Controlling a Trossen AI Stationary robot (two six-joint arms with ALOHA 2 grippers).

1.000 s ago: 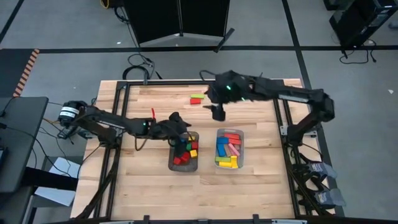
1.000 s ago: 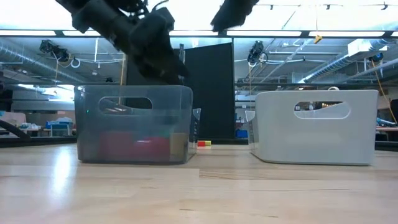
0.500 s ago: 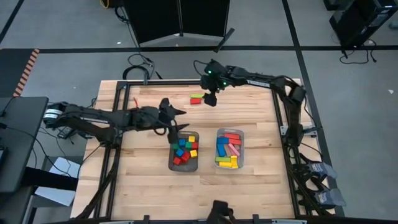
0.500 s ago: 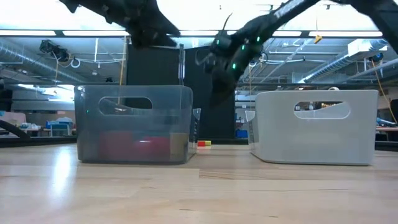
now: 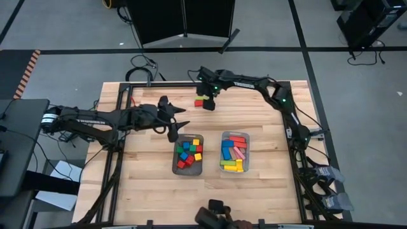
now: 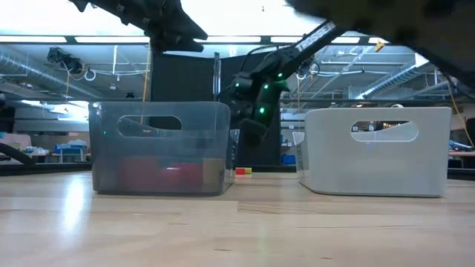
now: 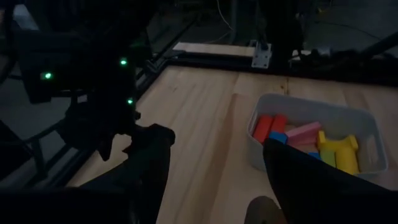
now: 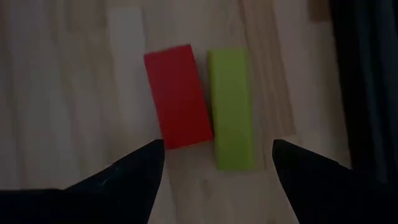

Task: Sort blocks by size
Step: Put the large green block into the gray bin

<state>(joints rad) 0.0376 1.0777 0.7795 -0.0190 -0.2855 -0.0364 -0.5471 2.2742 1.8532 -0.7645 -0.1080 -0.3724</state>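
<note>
Fingers of your right gripper (image 8: 214, 163) are spread wide and empty, and both loose bars lie in the gap just ahead of them: the red bar (image 8: 178, 97) and the green bar (image 8: 232, 107), side by side and close to touching, with the red one set at a slight angle. Judging by that, you are lining up a pick, and the spread as it stands would straddle both bars at once. Choose one. Shift sideways until a single bar sits centred between the fingers, and check whether a fingertip can slide into the narrow seam between the two; if it cannot, nudge them apart first or grip along the long axis. Turn the wrist to match the chosen bar's edges so it does not twist as you close.

Farther from that gripper, toward the table's middle, wait the two trays: the dark tray (image 5: 187, 154) holding small cubes and the pale tray (image 5: 234, 152) holding longer bars, so these two likely belong in the pale one.

Your left gripper (image 5: 173, 132) hovers just beside the dark tray's far corner, fingers parted, holding nothing. Keep it clear of the right arm's path back.
</note>
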